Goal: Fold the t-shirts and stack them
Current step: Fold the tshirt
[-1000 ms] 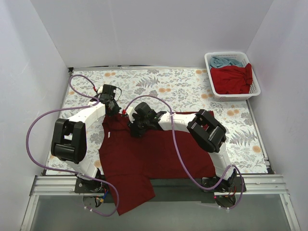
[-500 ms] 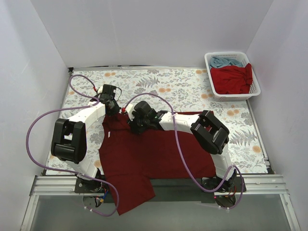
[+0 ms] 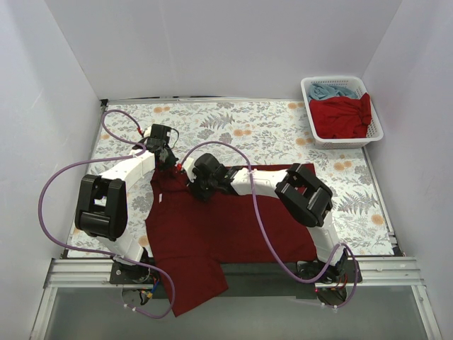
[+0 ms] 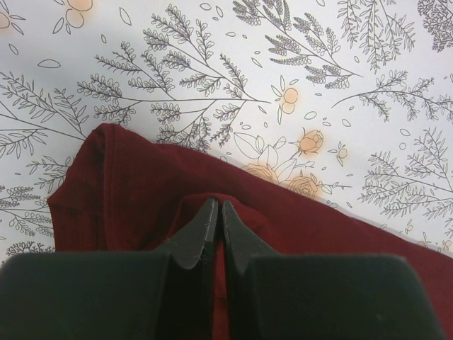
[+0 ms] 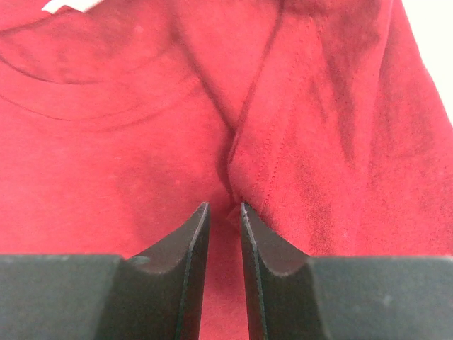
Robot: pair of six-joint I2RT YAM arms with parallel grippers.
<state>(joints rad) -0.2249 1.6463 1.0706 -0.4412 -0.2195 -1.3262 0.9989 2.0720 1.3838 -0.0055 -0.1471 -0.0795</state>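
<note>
The left tool (image 4: 215, 206) is pinching shut on a fold of the maroon t-shirt (image 3: 226, 227). The right tool (image 5: 225, 207) is part open around a crease. Both are hiding its far edge from above. It is sprawling over the desk (image 3: 269, 127), its far-right corner close to the basket (image 3: 333, 78).

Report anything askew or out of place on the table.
The maroon t-shirt lies crooked: its near-left part hangs past the table edge, over the metal rail. Nothing else stands out.
</note>
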